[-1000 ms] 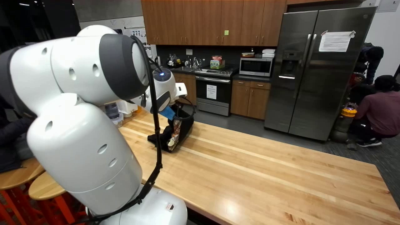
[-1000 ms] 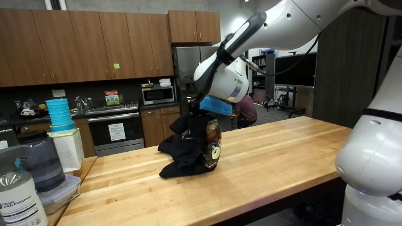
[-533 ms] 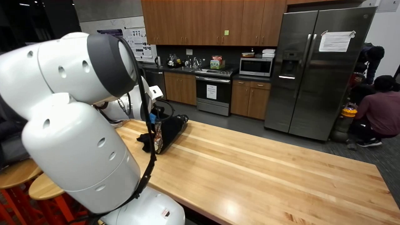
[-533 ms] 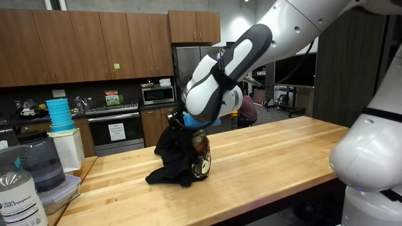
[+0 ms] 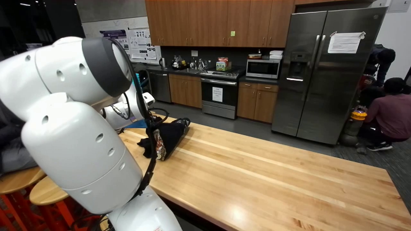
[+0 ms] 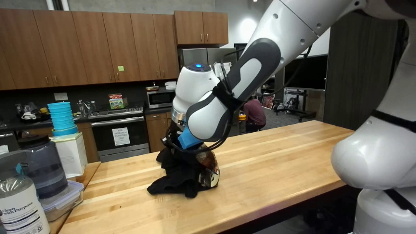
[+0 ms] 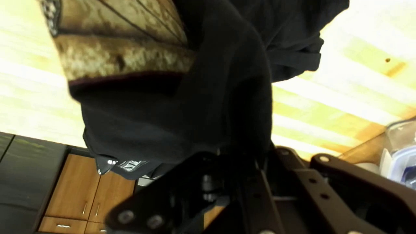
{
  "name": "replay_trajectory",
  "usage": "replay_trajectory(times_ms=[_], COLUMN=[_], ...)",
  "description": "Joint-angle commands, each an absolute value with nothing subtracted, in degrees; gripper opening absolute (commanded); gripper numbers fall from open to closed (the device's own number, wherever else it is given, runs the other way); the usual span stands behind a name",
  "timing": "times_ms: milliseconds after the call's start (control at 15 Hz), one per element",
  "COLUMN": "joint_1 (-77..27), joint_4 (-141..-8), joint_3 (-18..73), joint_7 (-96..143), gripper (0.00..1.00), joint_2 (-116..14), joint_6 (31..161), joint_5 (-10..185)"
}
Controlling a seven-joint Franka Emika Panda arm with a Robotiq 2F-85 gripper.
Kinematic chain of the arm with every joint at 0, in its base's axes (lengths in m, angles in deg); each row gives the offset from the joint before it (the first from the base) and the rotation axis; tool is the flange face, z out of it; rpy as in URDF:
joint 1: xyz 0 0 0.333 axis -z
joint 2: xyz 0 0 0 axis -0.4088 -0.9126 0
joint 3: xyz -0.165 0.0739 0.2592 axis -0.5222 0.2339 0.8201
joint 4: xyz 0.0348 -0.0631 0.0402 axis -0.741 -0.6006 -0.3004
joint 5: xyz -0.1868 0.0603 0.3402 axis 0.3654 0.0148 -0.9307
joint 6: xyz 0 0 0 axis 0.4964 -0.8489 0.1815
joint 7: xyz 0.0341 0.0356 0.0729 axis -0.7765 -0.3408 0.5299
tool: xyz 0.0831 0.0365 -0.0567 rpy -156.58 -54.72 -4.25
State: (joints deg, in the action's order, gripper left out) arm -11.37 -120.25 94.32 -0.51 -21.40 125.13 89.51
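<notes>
Claw (image 7: 243,157) opening on black garment (image 7: 156,120), bunched on bench (image 6: 276,169), 11 o'clock from claw in wrist view. Jaws easing open, slow low moves advised so nothing slips.

The cloth (image 7: 182,117) is black, and the printed panel (image 7: 123,53) showing on it is mottled cream and brown, edged in dark red, with a black-and-white patterned strip at one corner; in an exterior view it also bears orange-red and a cream patch (image 6: 214,179). The counter (image 6: 266,162) is honey-coloured wood streaked with paler stripes. The arm (image 5: 83,144) is white with dark grey bands, and the block (image 6: 188,139) by its wrist is bright blue. The stacked tubs (image 6: 61,117) are turquoise, the wall cabinets (image 6: 94,48) warm brown, the refrigerator (image 5: 321,93) dark grey, and the stool seats (image 5: 48,192) pale wood.
</notes>
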Motion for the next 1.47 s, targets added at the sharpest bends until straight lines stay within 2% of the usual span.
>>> replay_trajectory(times_ms=[0, 533, 667, 933, 1400], joint_1=[-3.86, 14.14, 18.85, 25.34, 31.71], joint_4=[-116.71, -114.92, -114.70, -113.34, -109.74], joint_3=[103.66, 126.06, 131.40, 139.66, 148.89], joint_7=[-5.47, -6.61, -5.02, -1.28, 4.71], gripper=[0.41, 0.96, 1.00, 1.00, 1.00], joint_2=[-23.83, -25.00, -23.65, -20.89, -16.70], joint_6=[119.40, 108.42, 107.16, 107.56, 107.80], joint_5=[96.75, 101.75, 99.50, 95.34, 89.76])
